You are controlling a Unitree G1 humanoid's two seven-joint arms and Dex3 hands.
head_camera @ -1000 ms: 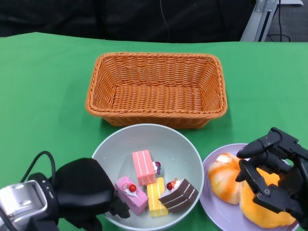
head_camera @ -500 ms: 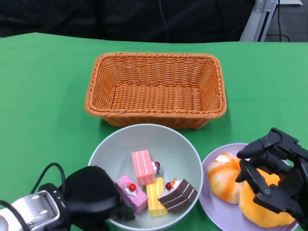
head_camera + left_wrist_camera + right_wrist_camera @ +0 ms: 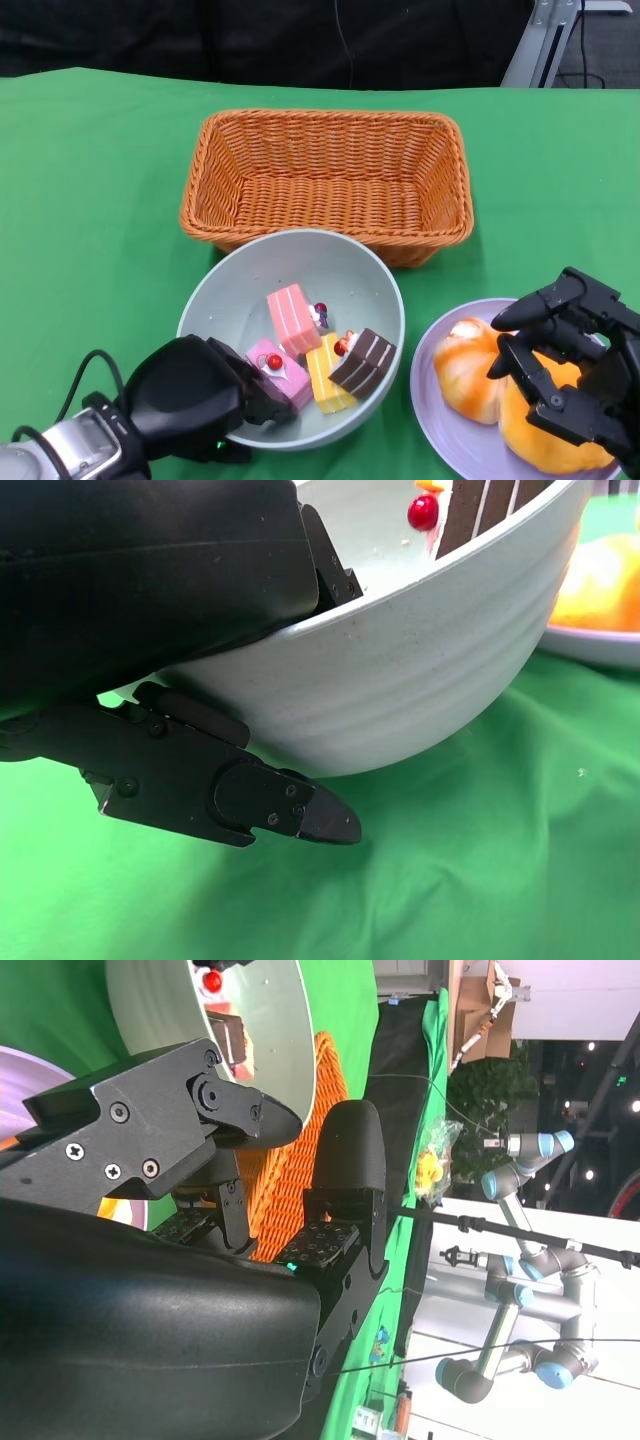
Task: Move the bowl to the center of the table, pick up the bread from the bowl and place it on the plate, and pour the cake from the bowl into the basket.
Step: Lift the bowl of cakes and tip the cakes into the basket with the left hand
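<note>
My left hand [image 3: 195, 395] grips the near-left rim of the pale green bowl [image 3: 300, 265] and tips it on the cloth, its far rim over the basket's near edge. In the left wrist view the bowl [image 3: 420, 680] rests tilted on the green cloth, one finger [image 3: 230, 795] under it. Inside lie a pink cake [image 3: 293, 318], a cherry-topped pink cake [image 3: 278, 372], a yellow cake [image 3: 328, 375] and a chocolate cake [image 3: 362, 362]. The orange bread [image 3: 465, 365] lies on the lilac plate [image 3: 440, 432]. My right hand [image 3: 575, 350] hovers over it, fingers apart, holding nothing.
The woven orange basket [image 3: 325, 118] stands just behind the bowl, with nothing in it. Green cloth covers the table. A dark backdrop runs along the far edge, with a grey stand at the far right.
My left hand has tipped the bowl and pushed it along the cloth toward the basket, and the cakes have shifted inside. The right hand has not moved.
</note>
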